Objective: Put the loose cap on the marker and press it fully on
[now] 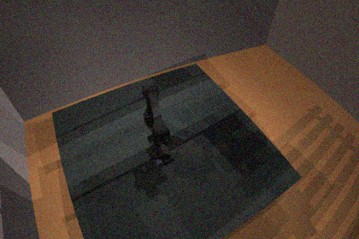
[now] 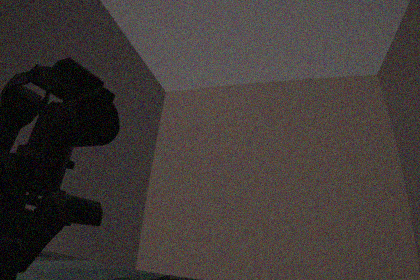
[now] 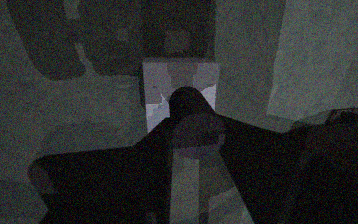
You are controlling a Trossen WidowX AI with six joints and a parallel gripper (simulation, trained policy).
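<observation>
The cap (image 3: 189,102), a dark rounded shape, is between the fingers of my gripper (image 3: 189,121) in the wrist view. The gripper is shut on it. The pale holder block (image 3: 155,80) is directly behind and below the cap, which covers part of its top. The marker cannot be made out; the cap and fingers hide that spot, and I cannot tell whether the cap touches it. In the top view the gripper is small and dark, low over the mat by the block. In the exterior view the arm is a black silhouette at the left.
A dark mat (image 1: 193,192) lies on the orange wooden table (image 1: 244,81). The arm (image 1: 150,117) stands over the mat's middle in the top view. Broad shadows cross the mat and the wood, and the light is dim and grainy. Plain walls surround the table.
</observation>
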